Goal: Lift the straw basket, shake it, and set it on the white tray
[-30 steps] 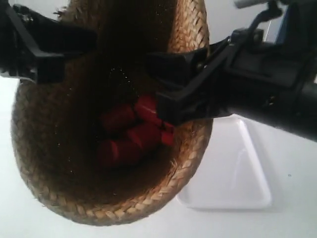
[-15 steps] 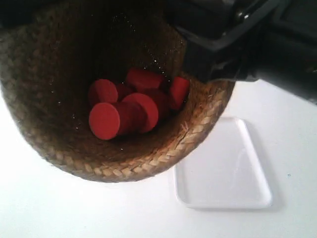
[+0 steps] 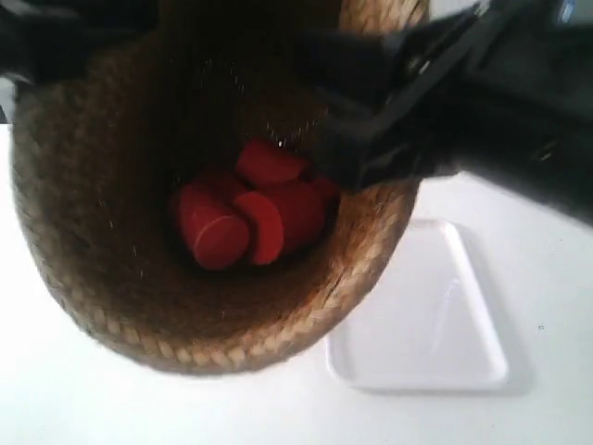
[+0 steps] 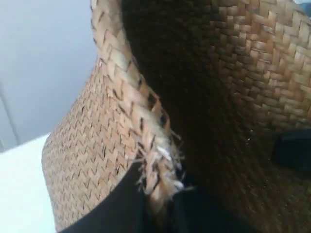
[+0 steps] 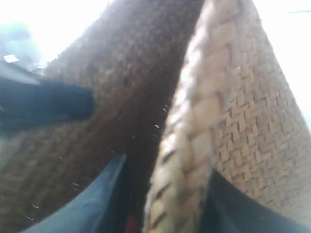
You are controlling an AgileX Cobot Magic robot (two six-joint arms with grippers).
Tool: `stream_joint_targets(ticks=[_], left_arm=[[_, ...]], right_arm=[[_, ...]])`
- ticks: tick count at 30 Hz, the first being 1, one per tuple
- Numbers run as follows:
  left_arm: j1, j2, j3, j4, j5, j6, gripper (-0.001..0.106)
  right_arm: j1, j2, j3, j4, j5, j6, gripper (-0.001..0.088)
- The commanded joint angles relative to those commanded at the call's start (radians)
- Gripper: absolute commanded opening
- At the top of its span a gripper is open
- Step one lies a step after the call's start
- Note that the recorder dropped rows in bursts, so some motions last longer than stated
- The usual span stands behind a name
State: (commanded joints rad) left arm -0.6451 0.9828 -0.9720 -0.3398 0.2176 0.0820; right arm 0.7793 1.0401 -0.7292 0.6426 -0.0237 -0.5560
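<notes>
The straw basket (image 3: 120, 297) hangs in the air, tilted, its mouth facing the exterior camera. Several red cylinders (image 3: 250, 213) lie at its dark bottom. The arm at the exterior view's right has its gripper (image 3: 366, 139) clamped on the rim. At the exterior view's upper left, the other arm's gripper (image 3: 56, 42) holds the opposite rim. In the left wrist view my left gripper (image 4: 163, 194) is shut on the braided rim (image 4: 141, 116), one finger outside, one inside. My right gripper (image 5: 167, 199) pinches the rim (image 5: 194, 126) the same way. The white tray (image 3: 426, 324) lies on the table, partly hidden behind the basket.
A white tabletop (image 3: 547, 278) spreads around the tray. The two dark arms and the raised basket fill most of the exterior view.
Over the last second the basket rose and then dropped part of the way back, changing tilt each time. The red cylinders inside tumbled into a new heap. Both grippers kept their hold on the rim.
</notes>
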Motion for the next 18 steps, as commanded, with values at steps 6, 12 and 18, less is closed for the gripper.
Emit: stream_joint_targets(ticks=[6,12,18], left_arm=[[-0.007,-0.088,-0.034,0.100,0.008,-0.002,0.000],[-0.009,-0.019,-0.019,0.102,-0.059,-0.042,0.000],[-0.007,-0.070,-0.061,0.174,-0.004,-0.017,0.000]], right_arm=[[0.011,-0.161,-0.099,-0.016,0.067,0.011,0.0000],[-0.004,-0.053,-0.013,0.008,-0.144,-0.016,0.0000],[-0.004,-0.167,-0.067,0.008,-0.018,-0.027,0.0000]])
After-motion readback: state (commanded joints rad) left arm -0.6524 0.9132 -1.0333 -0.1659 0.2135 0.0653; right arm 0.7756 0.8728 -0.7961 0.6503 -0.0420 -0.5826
